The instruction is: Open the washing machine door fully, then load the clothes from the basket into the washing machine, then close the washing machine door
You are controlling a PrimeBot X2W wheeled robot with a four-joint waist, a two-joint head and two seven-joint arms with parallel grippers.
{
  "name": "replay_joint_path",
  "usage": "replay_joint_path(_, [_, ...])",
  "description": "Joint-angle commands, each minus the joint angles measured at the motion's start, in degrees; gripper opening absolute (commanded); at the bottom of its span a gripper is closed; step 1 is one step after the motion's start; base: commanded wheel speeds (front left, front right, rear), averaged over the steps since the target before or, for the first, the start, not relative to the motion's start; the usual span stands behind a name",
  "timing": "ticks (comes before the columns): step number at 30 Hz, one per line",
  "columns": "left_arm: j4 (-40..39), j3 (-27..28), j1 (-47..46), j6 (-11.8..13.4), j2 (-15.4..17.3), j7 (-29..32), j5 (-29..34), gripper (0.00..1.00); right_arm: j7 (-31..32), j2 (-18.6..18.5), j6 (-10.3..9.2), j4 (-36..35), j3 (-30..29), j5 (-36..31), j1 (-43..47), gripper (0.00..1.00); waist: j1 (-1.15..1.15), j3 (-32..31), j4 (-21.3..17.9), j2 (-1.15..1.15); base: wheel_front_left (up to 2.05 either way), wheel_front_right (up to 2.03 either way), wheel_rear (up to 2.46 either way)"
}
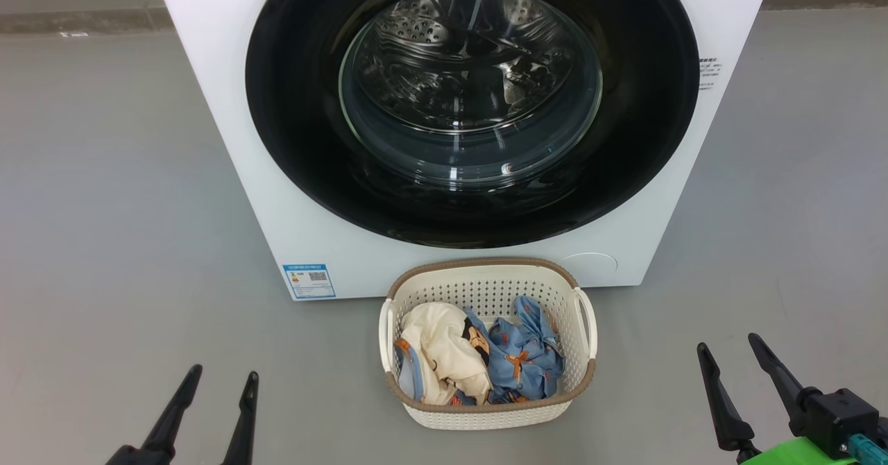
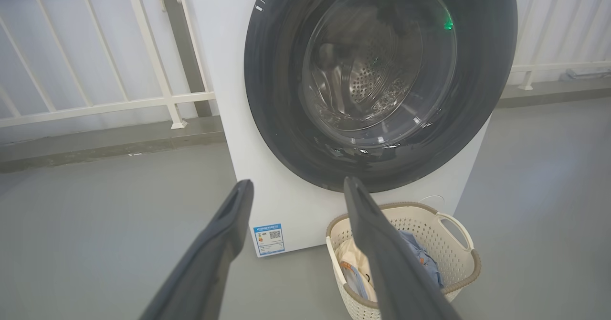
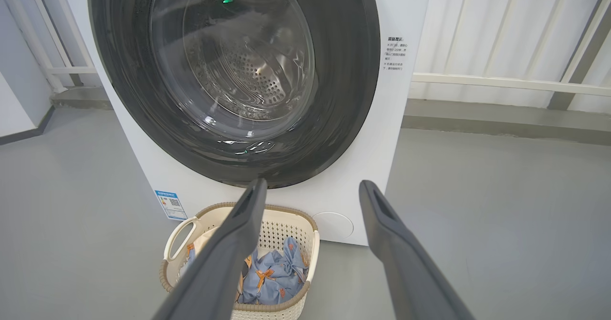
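Shut door (image 1: 291,104) flush on front of washer (image 1: 222,125), far of and above both claws. Fingers apart, nothing held, on left claw (image 1: 225,375) at near left and right claw (image 1: 727,343) at near right. On floor (image 1: 125,243) between them, just near of washer and under door's lower rim: basket (image 1: 485,266) with clothes (image 1: 520,361) inside. Neither arm clearly nearer to door; handle and hinge side not discernible.
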Motion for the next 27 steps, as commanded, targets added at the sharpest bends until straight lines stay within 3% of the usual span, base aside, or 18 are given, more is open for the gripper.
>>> replay_joint_path(1, [-1.37,1.98,-1.27,-0.13,0.8,-0.37,-0.23,1.0,-0.74,-1.36,0.09,-1.39,1.58,-0.04,-0.06,1.0,0.0,-0.04,0.06,0.0,0.0,0.0,0.0])
replay_joint_path(27, [-1.2,3.19,-1.02,-0.13,0.65,-0.37,-0.56,1.0,-0.74,-1.4,0.09,-1.42,1.87,-0.06,-0.17,1.0,0.0,0.19,0.26,0.0,0.0,0.0,0.0])
